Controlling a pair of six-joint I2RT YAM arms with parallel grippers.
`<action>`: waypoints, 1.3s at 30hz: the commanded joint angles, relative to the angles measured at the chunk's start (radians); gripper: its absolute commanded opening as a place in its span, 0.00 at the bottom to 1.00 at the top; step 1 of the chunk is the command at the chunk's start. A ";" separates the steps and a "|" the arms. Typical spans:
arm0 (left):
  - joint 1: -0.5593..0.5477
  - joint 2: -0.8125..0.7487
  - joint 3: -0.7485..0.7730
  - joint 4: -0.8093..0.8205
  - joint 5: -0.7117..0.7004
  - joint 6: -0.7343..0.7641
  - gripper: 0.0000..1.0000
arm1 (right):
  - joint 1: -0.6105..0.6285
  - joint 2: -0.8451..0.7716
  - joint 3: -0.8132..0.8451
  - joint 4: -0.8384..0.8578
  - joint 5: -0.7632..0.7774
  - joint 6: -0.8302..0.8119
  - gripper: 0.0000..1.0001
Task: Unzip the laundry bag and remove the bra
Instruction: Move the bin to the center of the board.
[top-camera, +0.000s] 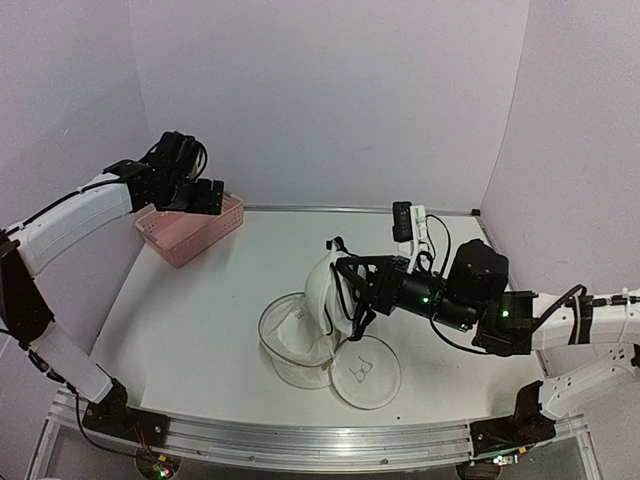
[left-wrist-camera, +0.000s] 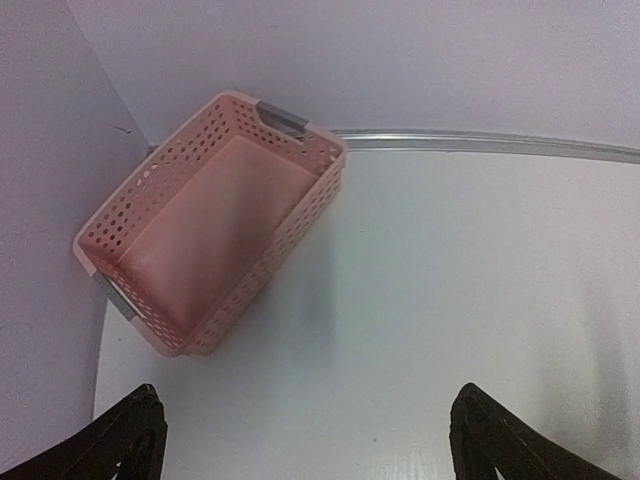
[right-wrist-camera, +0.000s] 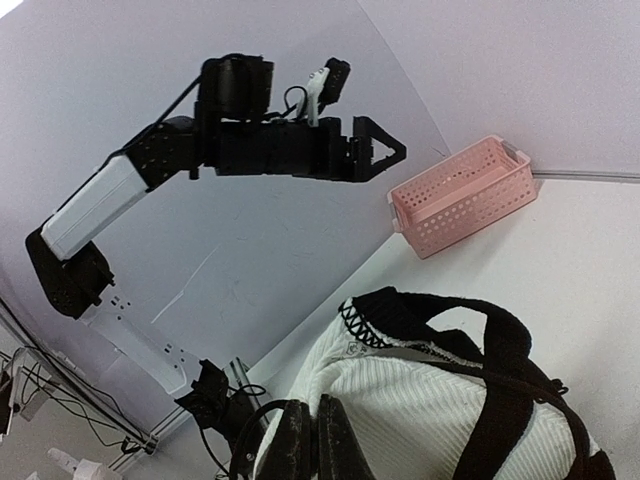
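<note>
The laundry bag (top-camera: 290, 350) lies unzipped in the middle of the table, with its round mesh lid (top-camera: 366, 373) flipped open beside it. My right gripper (top-camera: 347, 287) is shut on the bra (top-camera: 322, 288) and holds it up over the bag. In the right wrist view the bra (right-wrist-camera: 430, 400) is ribbed white fabric with black straps, pinched between the right gripper's (right-wrist-camera: 315, 420) fingers. My left gripper (top-camera: 212, 197) hangs open and empty over the table, short of the pink basket. In the left wrist view the left gripper (left-wrist-camera: 307, 425) has its fingers spread wide above bare table.
A pink slotted basket (top-camera: 190, 230) stands at the back left against the wall and holds nothing (left-wrist-camera: 215, 225). It also shows in the right wrist view as the pink basket (right-wrist-camera: 465, 195). White walls close in the table (top-camera: 190, 320) on three sides.
</note>
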 joint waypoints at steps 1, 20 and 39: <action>0.061 0.084 0.073 -0.020 -0.019 0.058 0.99 | -0.003 -0.042 0.000 0.035 -0.019 -0.010 0.00; 0.281 0.478 0.270 -0.017 0.134 0.129 0.91 | -0.004 -0.032 0.006 0.040 -0.070 0.000 0.00; 0.310 0.644 0.356 -0.018 0.214 0.139 0.65 | -0.004 -0.013 0.018 0.042 -0.080 0.002 0.00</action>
